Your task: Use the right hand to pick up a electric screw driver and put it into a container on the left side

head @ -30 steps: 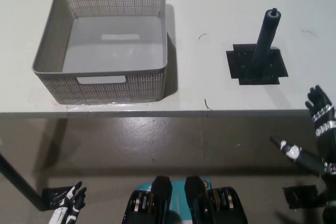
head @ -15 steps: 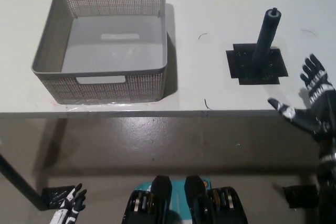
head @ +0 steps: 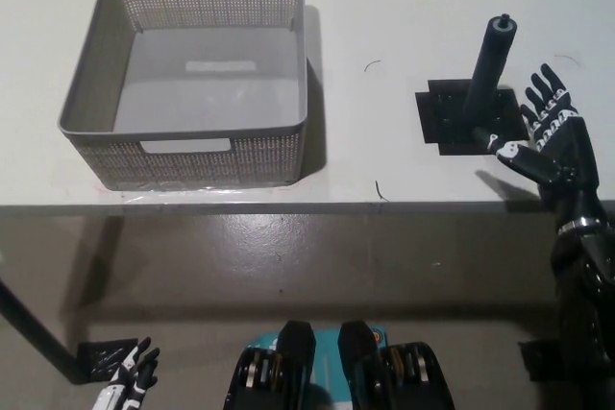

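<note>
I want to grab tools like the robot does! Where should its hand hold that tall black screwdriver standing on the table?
Probably around the middle of the electric screw driver, on its upright, round shaft. The open right hand is beside it on the right, so coming in sideways from there and wrapping around seems easiest. Its foot sits on a flat black plate, leaving less room low down.

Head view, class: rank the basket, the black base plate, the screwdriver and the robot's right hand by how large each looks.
1. Basket, clearly largest.
2. Black base plate and right hand: look alike, unranked.
3. Screwdriver, slimmest, though standing upright toward the camera foreshortens it.
</note>
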Controlling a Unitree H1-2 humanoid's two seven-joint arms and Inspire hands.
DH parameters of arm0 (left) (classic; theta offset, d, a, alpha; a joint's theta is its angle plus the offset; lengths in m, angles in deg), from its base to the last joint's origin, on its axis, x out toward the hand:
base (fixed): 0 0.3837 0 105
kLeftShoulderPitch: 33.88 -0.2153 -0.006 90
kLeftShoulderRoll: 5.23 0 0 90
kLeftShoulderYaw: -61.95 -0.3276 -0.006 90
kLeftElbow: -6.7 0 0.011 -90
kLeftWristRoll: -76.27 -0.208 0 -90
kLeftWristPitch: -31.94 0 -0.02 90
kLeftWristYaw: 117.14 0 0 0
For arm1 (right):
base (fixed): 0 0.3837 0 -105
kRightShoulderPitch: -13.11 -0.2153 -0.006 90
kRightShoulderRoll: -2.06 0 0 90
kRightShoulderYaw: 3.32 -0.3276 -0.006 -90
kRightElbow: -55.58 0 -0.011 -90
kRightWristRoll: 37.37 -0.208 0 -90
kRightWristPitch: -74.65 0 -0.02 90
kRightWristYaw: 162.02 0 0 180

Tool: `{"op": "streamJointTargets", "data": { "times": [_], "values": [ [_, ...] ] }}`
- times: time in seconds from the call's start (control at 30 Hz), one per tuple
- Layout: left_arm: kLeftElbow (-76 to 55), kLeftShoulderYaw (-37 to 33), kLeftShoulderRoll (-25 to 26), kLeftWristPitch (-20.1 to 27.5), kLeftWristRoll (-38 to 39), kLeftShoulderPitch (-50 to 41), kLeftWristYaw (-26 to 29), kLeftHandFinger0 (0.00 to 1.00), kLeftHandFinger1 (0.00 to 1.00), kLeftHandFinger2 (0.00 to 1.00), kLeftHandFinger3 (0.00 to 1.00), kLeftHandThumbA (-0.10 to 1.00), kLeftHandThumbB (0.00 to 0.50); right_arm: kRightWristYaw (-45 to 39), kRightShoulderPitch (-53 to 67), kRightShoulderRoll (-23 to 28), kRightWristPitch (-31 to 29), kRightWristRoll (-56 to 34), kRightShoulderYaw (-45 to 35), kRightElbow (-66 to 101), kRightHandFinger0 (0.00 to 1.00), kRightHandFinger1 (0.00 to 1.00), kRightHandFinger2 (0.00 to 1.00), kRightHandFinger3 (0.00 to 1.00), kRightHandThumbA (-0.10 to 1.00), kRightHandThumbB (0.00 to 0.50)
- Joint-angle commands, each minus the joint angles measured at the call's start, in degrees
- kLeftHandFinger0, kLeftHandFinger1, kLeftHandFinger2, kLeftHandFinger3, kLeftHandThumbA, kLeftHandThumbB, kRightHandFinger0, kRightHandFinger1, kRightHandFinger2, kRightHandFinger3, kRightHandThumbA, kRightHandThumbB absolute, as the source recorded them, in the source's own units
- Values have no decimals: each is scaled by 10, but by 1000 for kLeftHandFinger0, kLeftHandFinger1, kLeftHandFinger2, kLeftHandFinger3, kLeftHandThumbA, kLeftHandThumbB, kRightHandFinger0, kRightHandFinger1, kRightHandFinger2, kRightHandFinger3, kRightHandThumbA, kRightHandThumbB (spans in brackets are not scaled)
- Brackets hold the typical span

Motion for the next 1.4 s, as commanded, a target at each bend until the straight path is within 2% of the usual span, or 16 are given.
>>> {"op": "streamJointTargets", "data": {
  "times": [0.0,0.13,0.2,0.53,0.67,0.93,1.0,1.03,1.07,1.1,1.13,1.17,1.2,1.23,1.3,1.37],
  "values": [
    [-7,2,4,26,1,-6,-4,1000,1000,1000,1000,899,294,-11,-51,1,-14,-30,-11,-27,1000,1000,1000,1000,1000,338],
    [-6,2,-1,26,3,-13,-3,1000,1000,1000,1000,890,301,-8,-72,1,-21,-29,-10,-65,1000,1000,1000,1000,1000,364],
    [4,2,0,35,7,-13,-6,1000,1000,1000,1000,887,302,-4,-85,1,-22,-30,-12,-88,1000,1000,1000,1000,1000,333],
    [-3,-1,-2,32,4,-25,-6,1000,1000,1000,1000,890,315,9,-154,18,-65,8,4,-218,1000,1000,1000,1000,1000,321],
    [-13,-1,-2,23,16,-28,-12,1000,1000,1000,1000,889,322,20,-199,29,-69,36,30,-285,1000,1000,1000,1000,1000,431],
    [-9,-6,-3,39,24,-55,-22,1000,1000,1000,1000,888,310,24,-264,31,-75,33,35,-405,1000,1000,1000,1000,1000,457],
    [-8,-8,-3,48,29,-63,-28,1000,1000,1000,1000,888,323,49,-296,30,-56,41,40,-444,1000,1000,1000,1000,946,470],
    [-10,-8,-3,45,30,-64,-29,1000,1000,1000,1000,893,338,77,-315,28,-54,39,36,-460,1000,1000,1000,1000,768,474],
    [-13,-9,-5,44,29,-70,-28,1000,1000,1000,1000,895,341,107,-327,25,-56,38,31,-469,1000,1000,1000,1000,705,485],
    [-13,-9,-6,44,29,-72,-28,1000,1000,1000,1000,895,335,144,-335,23,-54,40,30,-475,889,878,978,1000,491,497],
    [-13,-9,-7,44,30,-72,-27,1000,1000,1000,1000,891,316,228,-358,16,-52,45,27,-487,291,233,333,508,133,308],
    [-14,-7,-8,44,29,-71,-25,1000,1000,1000,1000,889,306,254,-369,15,-46,58,38,-492,12,16,171,154,-83,264],
    [-17,-5,-7,42,31,-68,-25,1000,1000,1000,1000,891,313,265,-378,12,-43,68,48,-495,0,0,118,100,-100,187],
    [-18,-4,-6,41,32,-67,-25,1000,1000,1000,1000,891,314,268,-381,11,-43,71,50,-496,0,0,126,112,-100,186],
    [-17,-2,-3,42,34,-64,-26,1000,1000,1000,1000,889,303,271,-381,2,-53,68,47,-494,0,3,420,378,-100,167],
    [-14,-2,-2,45,39,-65,-30,1000,1000,1000,1000,878,318,262,-372,-3,-70,62,43,-492,0,63,540,508,-100,182]
  ]
}}
